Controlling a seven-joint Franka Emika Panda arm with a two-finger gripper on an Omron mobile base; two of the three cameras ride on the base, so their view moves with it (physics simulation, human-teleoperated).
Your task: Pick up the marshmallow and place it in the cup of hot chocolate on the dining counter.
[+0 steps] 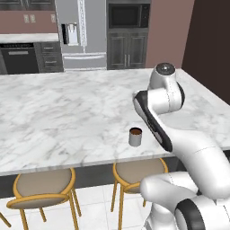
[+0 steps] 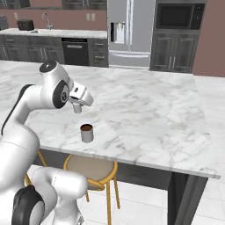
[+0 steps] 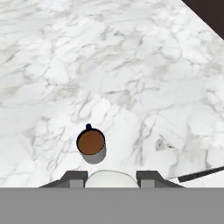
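With the marshmallow (image 3: 111, 178) clamped in the gripper (image 3: 111, 180), carriage is underway; alignment over the cup (image 3: 91, 144) just ahead is required

The left base view looks from behind the arm on its left side, forward and down across the dining counter (image 1: 67, 117) toward the kitchen wall with the refrigerator (image 1: 81, 33). The right base view looks from behind on the other side, over the same marble top to that same refrigerator. Both share the cup of hot chocolate (image 1: 135, 136), which stands below and just ahead of the hand. The hand view looks steeply down from close above the counter, the cup just ahead of the fingertips (image 3: 74, 177); a pale rounded shape between them is probably the marshmallow (image 3: 111, 179).
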